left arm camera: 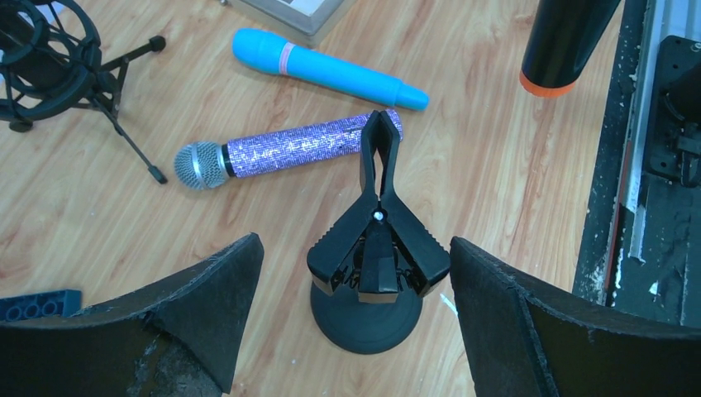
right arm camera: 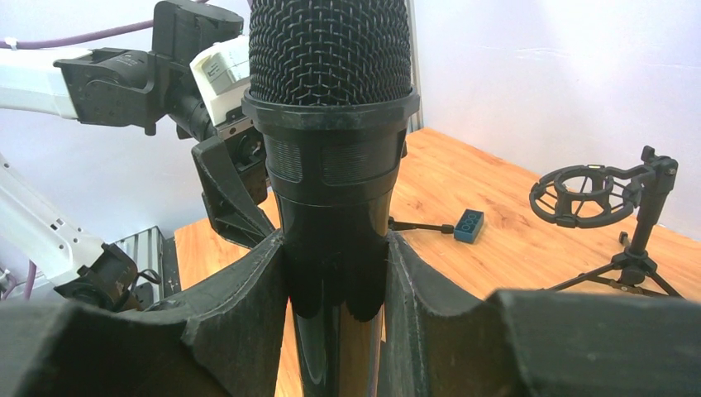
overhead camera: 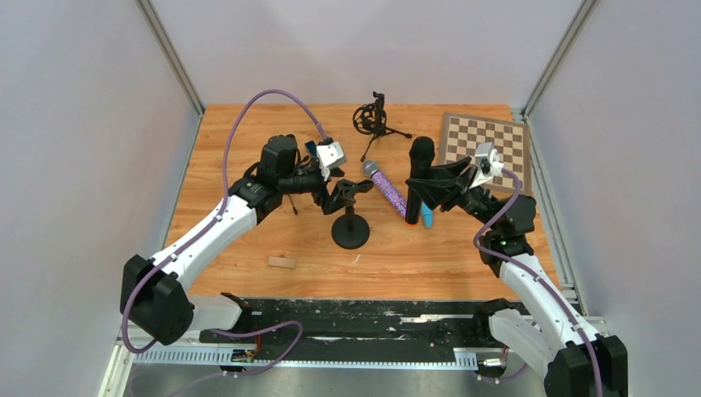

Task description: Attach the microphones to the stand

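Right wrist: your right claw (right arm camera: 335,273) is clamped on the black mic (right arm camera: 331,124). Your left claw (left arm camera: 351,248) is spread apart, flanking the stand (left arm camera: 364,321); purple mic (left arm camera: 306,146) and blue mic (left arm camera: 331,70) lie flat beyond.

Overhead view: from high above the near side, looking down on the whole table (overhead camera: 430,265), its near edge at the bottom of the frame. Left wrist view: steeply down, close over the clamp stand (left arm camera: 379,240). Right wrist view: level, the black microphone (right arm camera: 331,165) very near at centre — all three views share the tripod mount (overhead camera: 372,120).
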`<state>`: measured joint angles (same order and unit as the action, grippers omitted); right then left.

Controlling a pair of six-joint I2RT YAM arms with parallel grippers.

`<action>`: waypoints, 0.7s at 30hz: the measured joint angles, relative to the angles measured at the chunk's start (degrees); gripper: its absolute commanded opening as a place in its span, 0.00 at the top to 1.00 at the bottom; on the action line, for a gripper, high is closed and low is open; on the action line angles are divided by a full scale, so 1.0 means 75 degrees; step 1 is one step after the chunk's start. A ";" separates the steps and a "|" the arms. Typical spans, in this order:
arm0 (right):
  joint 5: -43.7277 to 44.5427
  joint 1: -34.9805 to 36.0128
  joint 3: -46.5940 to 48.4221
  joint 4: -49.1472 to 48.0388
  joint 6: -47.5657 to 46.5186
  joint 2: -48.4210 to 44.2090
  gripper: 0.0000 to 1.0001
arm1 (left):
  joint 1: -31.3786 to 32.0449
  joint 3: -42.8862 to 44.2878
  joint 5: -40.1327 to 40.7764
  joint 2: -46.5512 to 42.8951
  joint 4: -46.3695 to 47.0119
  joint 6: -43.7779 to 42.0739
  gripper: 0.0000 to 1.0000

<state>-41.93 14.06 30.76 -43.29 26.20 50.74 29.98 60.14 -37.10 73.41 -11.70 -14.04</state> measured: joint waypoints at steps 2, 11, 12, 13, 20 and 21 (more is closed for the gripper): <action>0.0006 0.0000 0.0000 0.0038 -0.0038 0.0000 1.00 | 0.0000 0.0023 0.0020 0.0090 0.0017 0.0105 0.11; 0.0061 0.0000 -0.0003 0.0079 -0.0099 0.0000 1.00 | 0.0052 0.0026 0.0239 0.0172 0.0064 0.0236 0.11; 0.0064 0.0000 -0.0003 0.0079 -0.0102 0.0000 1.00 | 0.0082 0.0026 0.0274 0.0172 0.0070 0.0233 0.11; 0.0064 0.0000 -0.0003 0.0079 -0.0102 0.0000 1.00 | 0.0105 0.0026 0.0306 0.0172 0.0079 0.0233 0.11; 0.0070 0.0000 -0.0006 0.0079 -0.0102 0.0000 1.00 | 0.0309 0.0026 0.0574 0.0166 0.0114 0.0184 0.15; 0.0070 0.0000 -0.0009 0.0079 -0.0099 0.0000 1.00 | 0.0309 0.0023 0.0595 0.0157 0.0117 0.0175 0.17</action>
<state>-41.41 14.06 30.70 -42.70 25.45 50.74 32.29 60.31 -32.64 74.59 -10.83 -12.73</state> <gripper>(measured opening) 0.396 0.866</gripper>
